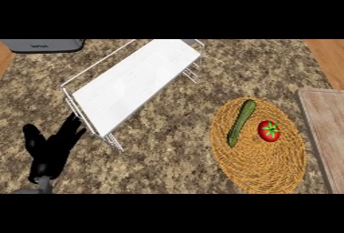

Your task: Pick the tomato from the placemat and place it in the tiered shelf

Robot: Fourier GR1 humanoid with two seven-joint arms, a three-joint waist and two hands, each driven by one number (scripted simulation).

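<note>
**Tomato waits on the mat, no hand near it**

The tomato (269,131) sits at the right of the frame, on the upper right part of the round woven placemat (262,168), green stem star facing up. Just to its left lies a long green zucchini (240,122), close beside it but apparently not touching. The white tiered shelf (134,84) stretches diagonally across the upper left and centre, well apart from the mat.

The left hand (55,152) shows at the lower left of the frame, fingers spread and pointing up, holding nothing — it rests there, just beside the shelf's near corner. The right hand does not show at all.

As a judgement: the tomato looks small, light and round, with a smooth, glossy skin that may slip, and it could roll if nudged. It is likely soft enough to bruise. The best hold seems to be across its widest middle, fingers on the right side and thumb opposite, coming from above — keeping clear of the zucchini on the left.
</note>
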